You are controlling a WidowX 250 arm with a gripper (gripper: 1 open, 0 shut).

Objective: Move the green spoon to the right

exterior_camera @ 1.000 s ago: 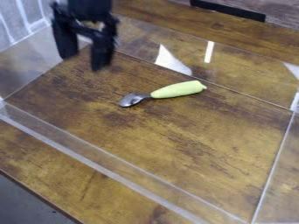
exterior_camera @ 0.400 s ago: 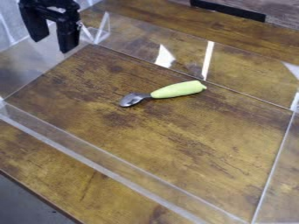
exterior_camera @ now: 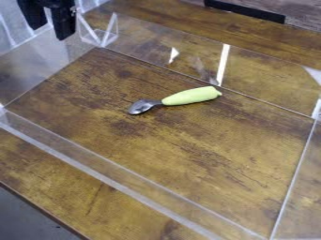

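The green spoon (exterior_camera: 179, 98) lies flat on the wooden table inside the clear enclosure, near the middle. Its yellow-green handle points up and to the right, and its small silver bowl (exterior_camera: 141, 108) points down and to the left. My black gripper (exterior_camera: 49, 19) hangs at the top left corner of the view, far from the spoon. Its fingers (exterior_camera: 60, 21) point down and stand apart with nothing between them. The upper part of the gripper is cut off by the frame edge.
Clear acrylic walls ring the work area: a low front wall (exterior_camera: 138, 183), a right wall (exterior_camera: 301, 169) and a back wall (exterior_camera: 213, 66) with bright glare. The wooden table (exterior_camera: 189, 150) spreads right of and below the spoon.
The gripper has moved from above the back of the table to the far top left corner, away from the spoon. The spoon has not moved.
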